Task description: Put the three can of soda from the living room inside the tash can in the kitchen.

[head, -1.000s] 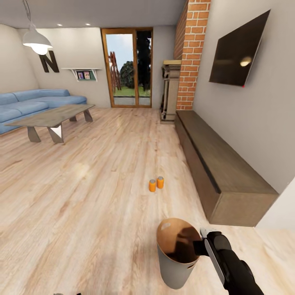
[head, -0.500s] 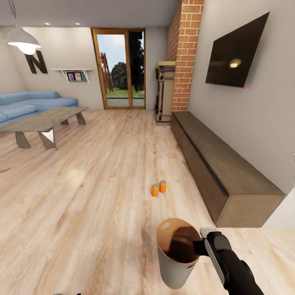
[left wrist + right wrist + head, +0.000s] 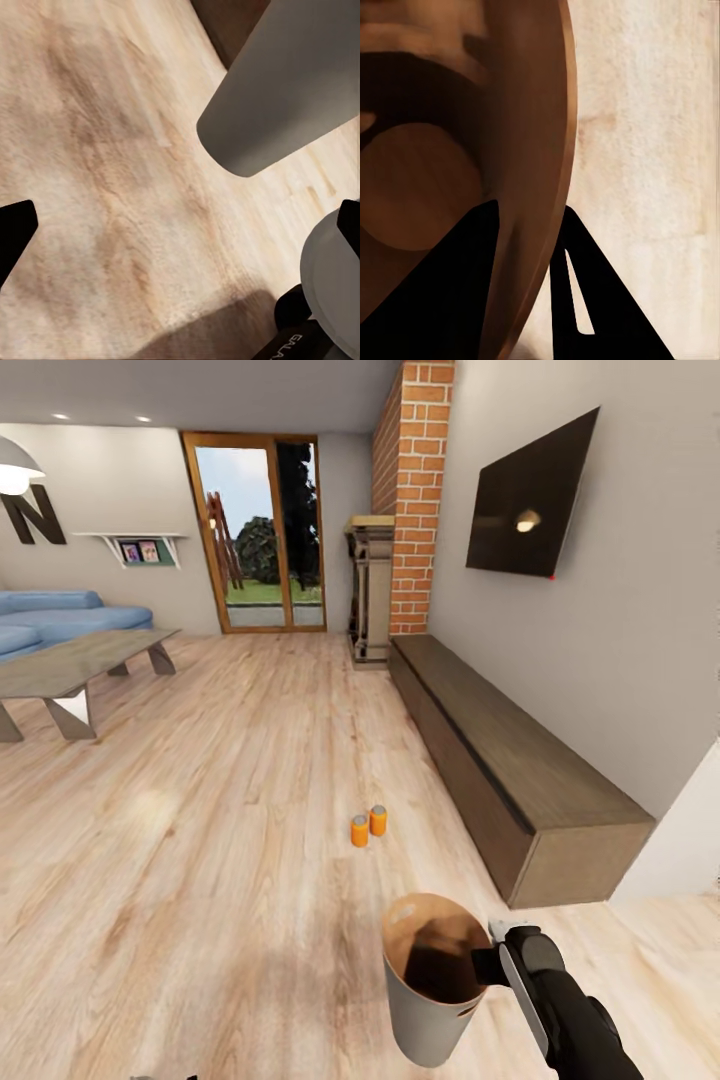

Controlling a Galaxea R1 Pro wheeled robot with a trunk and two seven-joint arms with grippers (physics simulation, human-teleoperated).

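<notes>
Two orange soda cans stand side by side on the living room's wood floor, ahead of me and slightly left of the bin. My right gripper is shut on the rim of the tash can, holding the pale grey, brown-lined bin upright above the floor. In the right wrist view the right gripper has one finger inside and one outside the bin's wall. The left gripper hangs open over bare floor, with the bin's grey outside beyond it.
A long low dark wood cabinet runs along the right wall under a black TV. A brick column and a glass door stand at the back. The low grey table and blue sofa sit far left.
The camera has turned right, so the whole room has slid left in the picture. The bin and right gripper keep their place in the picture, and the cans have not moved on the floor.
</notes>
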